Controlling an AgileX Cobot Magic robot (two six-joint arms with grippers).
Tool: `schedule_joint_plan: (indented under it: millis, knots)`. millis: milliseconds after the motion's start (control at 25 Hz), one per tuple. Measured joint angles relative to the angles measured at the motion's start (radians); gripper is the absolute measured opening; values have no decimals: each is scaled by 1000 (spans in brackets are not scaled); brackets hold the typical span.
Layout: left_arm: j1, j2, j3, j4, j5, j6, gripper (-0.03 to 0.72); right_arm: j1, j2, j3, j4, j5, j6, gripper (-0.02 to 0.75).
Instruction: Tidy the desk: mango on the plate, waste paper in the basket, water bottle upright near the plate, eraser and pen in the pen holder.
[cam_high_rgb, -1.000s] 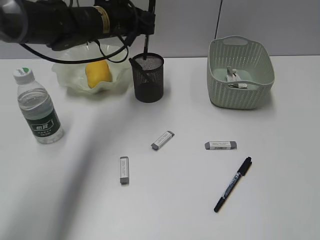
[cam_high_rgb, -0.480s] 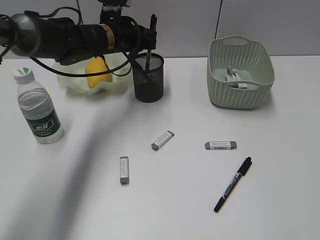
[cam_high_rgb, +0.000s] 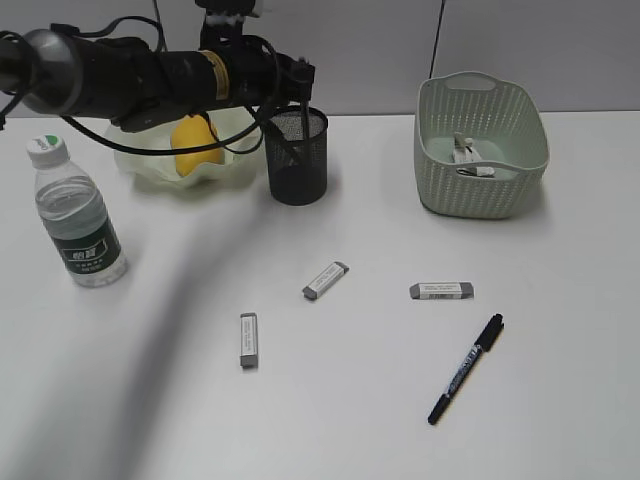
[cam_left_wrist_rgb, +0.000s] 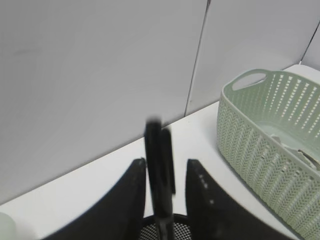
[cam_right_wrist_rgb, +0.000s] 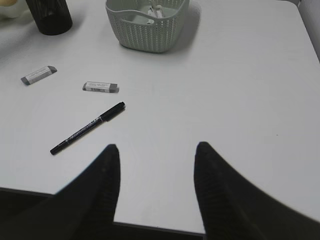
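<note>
Exterior view, left to right: the water bottle (cam_high_rgb: 76, 216) stands upright on the white tabletop (cam_high_rgb: 330, 420), near the plate (cam_high_rgb: 150, 162), which holds the mango (cam_high_rgb: 193, 143). The left arm (cam_high_rgb: 130, 72) extends horizontally above the plate, and its gripper (cam_high_rgb: 299, 85) sits directly over the pen holder (cam_high_rgb: 297, 156). The left wrist view shows the left fingers (cam_left_wrist_rgb: 127, 200) opening around a dark pen (cam_left_wrist_rgb: 159, 172) held upright, its lower end dipping into the mesh rim of the pen holder (cam_left_wrist_rgb: 165, 232). Three grey erasers lie flat on the tabletop, well apart from one another: the first eraser (cam_high_rgb: 248, 340), the second eraser (cam_high_rgb: 325, 280) and the third eraser (cam_high_rgb: 441, 291). A second pen (cam_high_rgb: 466, 368), a black marker, lies diagonally near the front right. The basket (cam_high_rgb: 480, 150) stands at the rear right and contains the waste paper (cam_high_rgb: 468, 156). The right wrist view shows the right gripper (cam_right_wrist_rgb: 156, 165) raised above the tabletop's near edge, its fingers (cam_right_wrist_rgb: 102, 182) spread apart and holding nothing.
</note>
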Motion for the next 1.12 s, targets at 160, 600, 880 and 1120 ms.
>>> schedule_joint_plan:
  millis: [160, 600, 880, 1120]
  knots:
    - [0, 0, 0, 0, 0, 1, 350, 0, 0, 0, 0, 0, 0, 391]
    - [0, -83, 0, 11, 56, 1, 372, 0, 0, 0, 0, 0, 0, 391]
    - [0, -231, 0, 49, 263, 1, 372, 0, 0, 0, 0, 0, 1, 391]
    - [0, -368, 0, 150, 613, 7, 372, 0, 0, 0, 0, 0, 1, 391]
